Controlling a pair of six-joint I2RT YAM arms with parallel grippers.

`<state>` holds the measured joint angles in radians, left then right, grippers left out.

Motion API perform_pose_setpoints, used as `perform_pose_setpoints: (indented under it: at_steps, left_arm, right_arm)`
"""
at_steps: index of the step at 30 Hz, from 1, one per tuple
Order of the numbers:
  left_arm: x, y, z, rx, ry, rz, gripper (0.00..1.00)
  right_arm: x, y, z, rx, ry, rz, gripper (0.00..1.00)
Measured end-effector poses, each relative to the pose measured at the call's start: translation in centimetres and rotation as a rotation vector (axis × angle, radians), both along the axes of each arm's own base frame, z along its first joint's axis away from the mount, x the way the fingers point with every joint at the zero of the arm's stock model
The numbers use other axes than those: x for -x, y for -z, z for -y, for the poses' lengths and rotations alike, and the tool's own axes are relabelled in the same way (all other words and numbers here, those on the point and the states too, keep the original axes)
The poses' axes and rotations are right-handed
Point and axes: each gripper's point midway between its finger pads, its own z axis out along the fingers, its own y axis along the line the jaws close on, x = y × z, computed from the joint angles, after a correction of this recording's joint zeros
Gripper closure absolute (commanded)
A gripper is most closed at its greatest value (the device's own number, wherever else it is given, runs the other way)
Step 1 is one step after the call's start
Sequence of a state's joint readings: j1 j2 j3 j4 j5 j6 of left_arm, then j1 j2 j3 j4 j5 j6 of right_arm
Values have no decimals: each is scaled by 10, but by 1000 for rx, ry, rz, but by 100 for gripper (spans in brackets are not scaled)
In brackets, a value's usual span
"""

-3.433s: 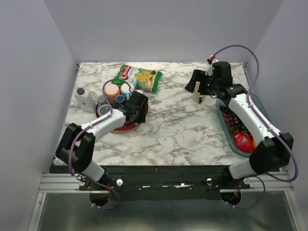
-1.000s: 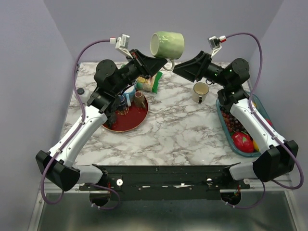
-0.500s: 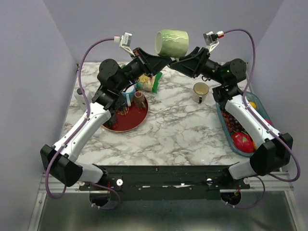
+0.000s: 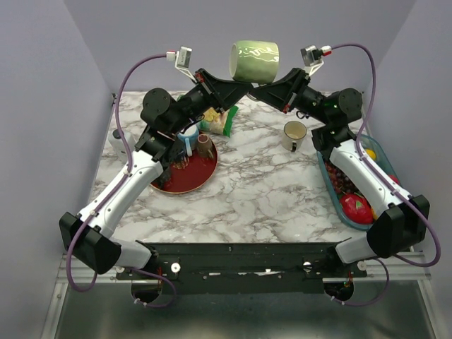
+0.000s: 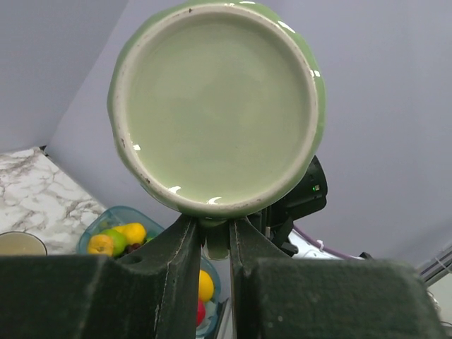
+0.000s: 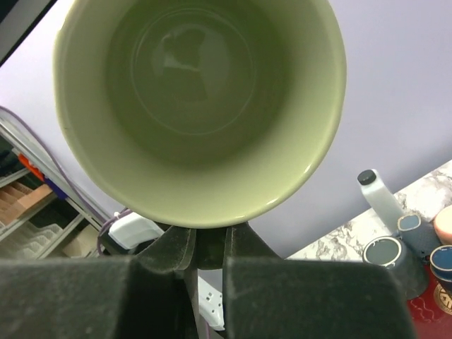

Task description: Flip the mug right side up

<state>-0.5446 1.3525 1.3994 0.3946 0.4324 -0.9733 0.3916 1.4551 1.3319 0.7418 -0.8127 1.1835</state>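
The green mug (image 4: 254,61) hangs on its side high above the back of the table, held between both arms. Its flat base (image 5: 215,106) faces my left wrist camera and its open mouth (image 6: 198,106) faces my right wrist camera. My left gripper (image 4: 244,87) comes from the left and is shut on the handle (image 5: 217,240) under the mug. My right gripper (image 4: 259,92) comes from the right, its jaws drawn close together on the same handle just below the rim (image 6: 210,244).
On the table stand a cream mug (image 4: 292,134), a red plate (image 4: 191,180) with several cups, a green chips bag (image 4: 220,120) and a white bottle (image 4: 121,141). A teal fruit tray (image 4: 353,205) lies along the right edge.
My right gripper has moved in under the mug and its jaws have closed on the handle. The mug has turned so its side faces the top camera. The left gripper has closed on the handle and lifted the mug.
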Motion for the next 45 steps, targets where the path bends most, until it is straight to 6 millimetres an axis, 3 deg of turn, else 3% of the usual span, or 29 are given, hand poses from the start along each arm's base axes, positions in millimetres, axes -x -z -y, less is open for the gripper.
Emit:
perform_pose_setpoints:
  at_steps: [3,4,8,10,13,16,20,26,34,41,45]
  left_arm:
    - [0,2,0,-5,2,-1,80]
    - [0,3,1,-7,3,0,65]
    - [-1,8,0,-25,-8,6,26]
    - [0,10,-1,-34,-16,15,15]
    - [3,10,-5,-55,-36,25,7]
    - [6,10,-12,-85,-72,42,1]
    - [3,20,-26,-157,-163,29,1]
    - [-26,57,-61,-365,-417,-59,1]
    - [-42,103,-98,-577,-601,-152,1]
    - [-43,115,-106,-632,-631,-170,1]
    - [-42,121,-107,-656,-628,-183,1]
  right_arm:
    - [-1,2,0,-1,3,-6,99]
    - [-1,2,0,-1,7,-7,99]
    - [-3,6,1,11,30,-13,99]
    - [-5,10,2,22,50,-25,99]
    - [-8,16,4,37,80,-48,99]
    - [-13,21,7,58,125,-73,99]
    - [-23,32,11,120,203,-110,99]
    - [-50,61,23,274,378,-163,99]
    - [-86,137,51,550,597,-298,99]
    - [-114,223,79,829,740,-398,99]
    - [-121,260,89,957,792,-434,99]
